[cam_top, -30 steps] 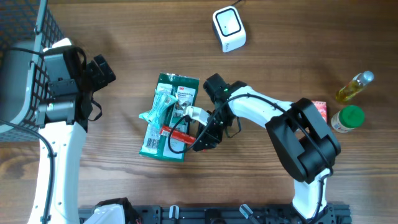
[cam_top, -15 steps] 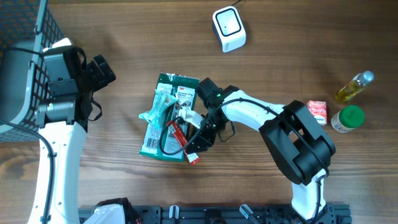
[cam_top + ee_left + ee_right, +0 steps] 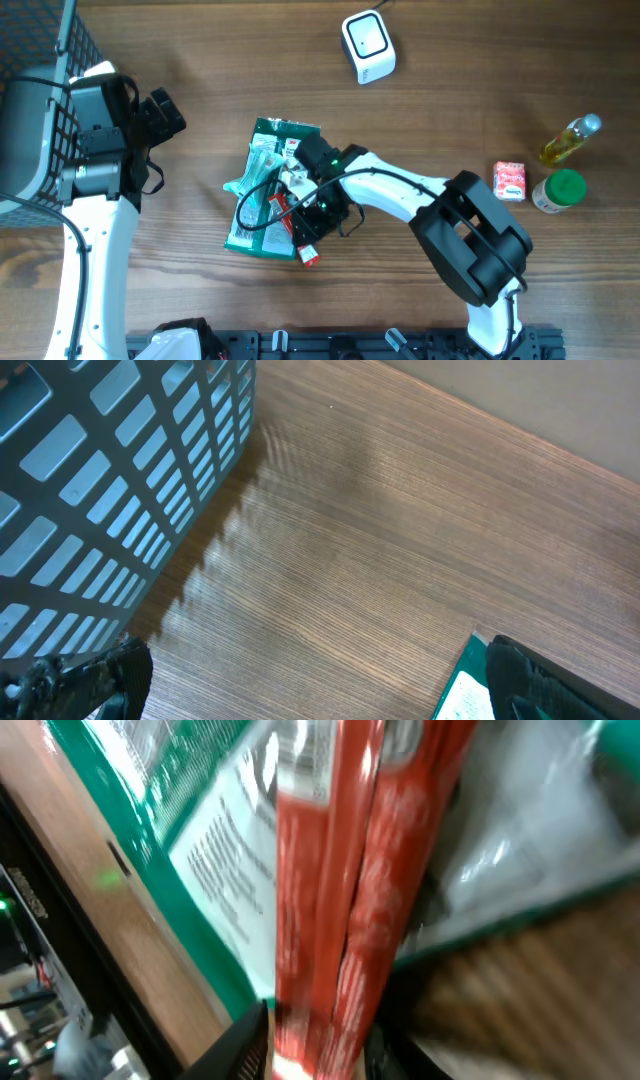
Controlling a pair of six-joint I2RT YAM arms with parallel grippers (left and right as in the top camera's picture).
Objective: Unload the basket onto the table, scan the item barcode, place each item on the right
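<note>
Your right pincer sits low over the green package, which lies flat on the surface a little left of centre. In the right wrist view the pincer has its jaws closing around a long red packet; the packet fills the gap between them and runs up and away from the camera over the package's printed green card. From overhead you see the red packet lying at a slant, its lower end poking out past the package's bottom right corner. The wrist picture is blurred, so you cannot read any print or make out a barcode on it.

The scanner, a small white box, stands well apart at the top of the surface, above and to the right of the package.

Your left pincer hangs at the left side with its jaws spread wide and nothing between them. In its own view the two fingertips frame bare wood, the grey basket fills the upper left, and a corner of the green package shows at the lower right.

At the far right stand an oil bottle, a green-lidded jar and a small carton, close together.
</note>
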